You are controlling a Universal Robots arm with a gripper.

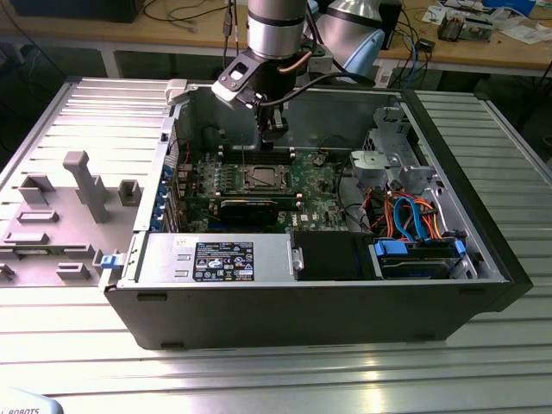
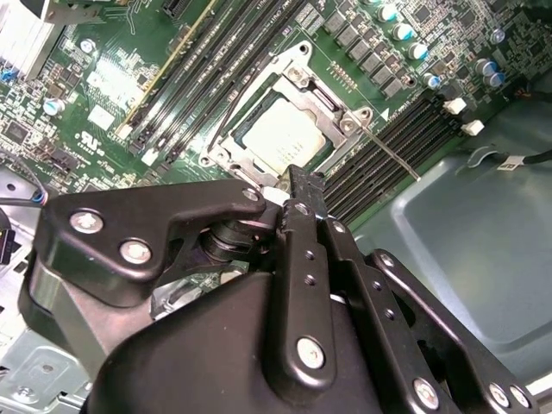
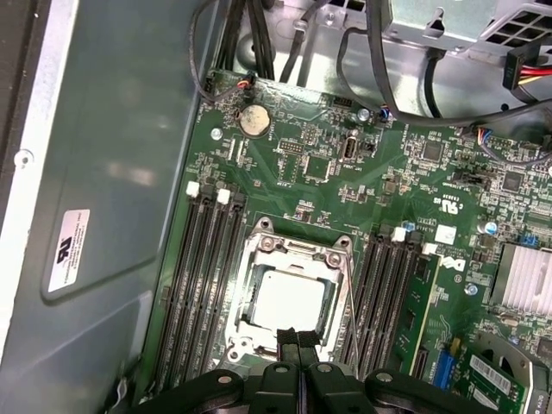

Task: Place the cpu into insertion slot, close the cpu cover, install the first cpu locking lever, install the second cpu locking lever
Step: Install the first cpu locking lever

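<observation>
The cpu lies flat in the insertion slot, its pale silver top showing. The cpu cover lies down around it, a silver frame with the chip in its window. In the second wrist view the cpu sits inside the same frame, and a thin silver lever rod sticks out from one corner. My gripper is shut with nothing between its black fingers, hovering just over one edge of the socket. In the exterior view the gripper hangs inside the open computer case above the socket.
Long black memory slots flank the socket on both sides. A finned grey heat sink sits further along the board. Cable bundles and a drive cage fill the case toward the exterior view's right. Grey fixtures stand outside the case.
</observation>
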